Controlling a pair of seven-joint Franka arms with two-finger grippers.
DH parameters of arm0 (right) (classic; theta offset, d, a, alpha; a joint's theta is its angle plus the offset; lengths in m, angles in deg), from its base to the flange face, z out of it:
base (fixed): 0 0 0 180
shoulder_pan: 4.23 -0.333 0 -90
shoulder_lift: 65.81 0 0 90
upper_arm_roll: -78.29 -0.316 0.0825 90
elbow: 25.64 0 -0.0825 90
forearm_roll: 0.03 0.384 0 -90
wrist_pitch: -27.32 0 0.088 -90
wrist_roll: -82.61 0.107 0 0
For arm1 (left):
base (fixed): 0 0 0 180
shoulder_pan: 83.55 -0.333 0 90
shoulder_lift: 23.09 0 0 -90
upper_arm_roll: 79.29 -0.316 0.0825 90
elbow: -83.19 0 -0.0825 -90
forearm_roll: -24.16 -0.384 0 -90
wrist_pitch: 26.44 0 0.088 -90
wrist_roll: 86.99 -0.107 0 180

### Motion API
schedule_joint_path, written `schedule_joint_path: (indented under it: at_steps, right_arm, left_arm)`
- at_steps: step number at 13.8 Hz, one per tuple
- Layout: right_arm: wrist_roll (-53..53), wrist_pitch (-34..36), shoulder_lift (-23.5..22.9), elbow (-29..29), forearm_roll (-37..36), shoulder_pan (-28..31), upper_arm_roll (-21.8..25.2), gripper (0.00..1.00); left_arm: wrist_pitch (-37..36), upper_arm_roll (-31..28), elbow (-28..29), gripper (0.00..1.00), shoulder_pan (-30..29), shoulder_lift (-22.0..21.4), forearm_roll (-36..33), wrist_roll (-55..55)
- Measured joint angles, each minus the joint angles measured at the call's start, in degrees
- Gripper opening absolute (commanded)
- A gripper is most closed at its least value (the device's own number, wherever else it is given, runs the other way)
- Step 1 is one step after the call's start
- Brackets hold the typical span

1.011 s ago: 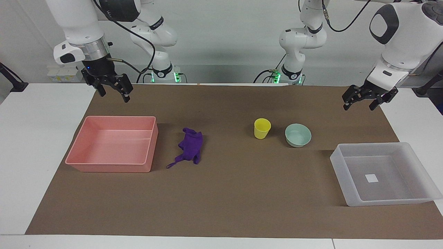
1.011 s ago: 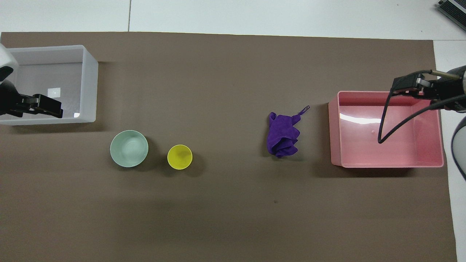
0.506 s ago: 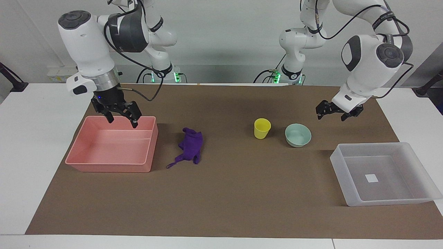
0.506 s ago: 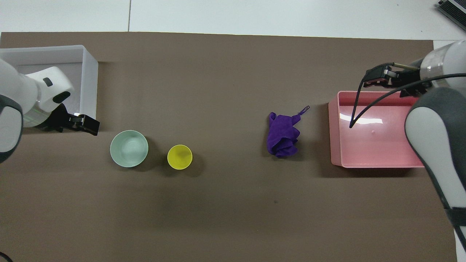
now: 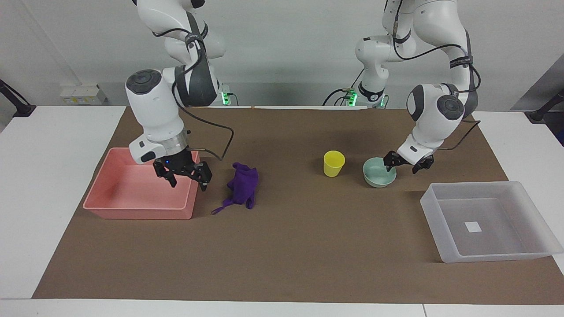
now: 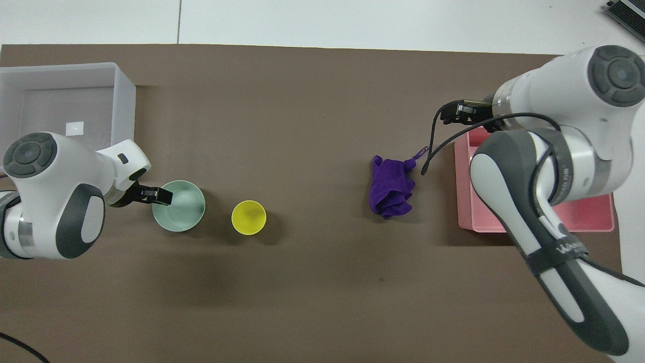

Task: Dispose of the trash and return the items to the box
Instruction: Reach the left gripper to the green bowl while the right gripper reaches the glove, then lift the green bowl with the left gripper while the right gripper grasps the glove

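Bowl [image 5: 379, 172] under left end effector [image 5: 401, 164]

From the cup [image 5: 334, 163] I see the bowl [image 5: 379, 172] just beside it and the box [image 5: 487, 221] past that, toward the left arm's end; cloth [image 5: 242, 189] and tray [image 5: 141, 185] lie toward the right arm's.

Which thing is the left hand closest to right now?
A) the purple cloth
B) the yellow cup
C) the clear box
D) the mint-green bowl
D: the left hand sits at the rim of the mint-green bowl, on the rim's edge toward the left arm's end of the table, fingers open, while the right hand hangs just off the pink tray's corner.
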Motion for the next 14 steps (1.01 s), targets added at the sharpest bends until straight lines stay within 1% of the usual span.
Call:
schedule_joint_path:
  at_steps: [1,2,3,4,5,8,10,12,14]
  right_arm:
    - [0.64,-2.01,-0.47,1.51,0.00,-0.73,0.00,1.00]
    - [1.54,-4.21,-0.73,3.67,0.02,-1.55,-0.01,1.00]
    - [2.19,-5.74,-0.75,5.37,0.05,-1.99,-0.02,1.00]
    - [2.85,-7.12,-0.74,6.90,0.16,-2.38,-0.03,1.00]
    - [3.81,-7.86,-0.74,7.92,0.32,-2.80,-0.04,1.00]
    - [6.13,-8.26,-0.30,10.41,2.51,-5.63,-0.14,1.00]
    - [7.63,-10.72,0.30,12.35,5.25,-8.11,-0.21,1.00]
    - [8.50,-14.94,0.50,14.71,6.12,-9.87,-0.23,1.00]
    - [8.61,-17.07,0.50,16.69,6.22,-10.15,-0.22,1.00]
  left_arm:
    - [0.03,0.16,0.02,0.49,0.34,0.59,0.00,0.00]
    - [0.04,0.31,0.04,0.52,0.57,1.37,-0.04,-0.02]
    - [0.05,0.31,0.06,0.47,0.68,2.15,-0.06,-0.08]
    - [0.05,0.31,0.07,0.27,0.70,3.02,-0.07,-0.11]
    - [0.07,0.31,0.06,0.00,0.70,3.71,-0.11,-0.21]
    - [0.09,0.27,-0.49,0.00,0.70,4.15,-0.20,-1.56]
    - [-0.46,0.15,-1.65,0.00,0.68,3.97,-0.20,-2.53]
    - [-3.40,0.32,-3.68,0.00,0.43,3.84,-0.22,-2.82]
    - [-8.31,1.89,-7.51,0.00,-0.56,3.60,-0.22,-2.92]
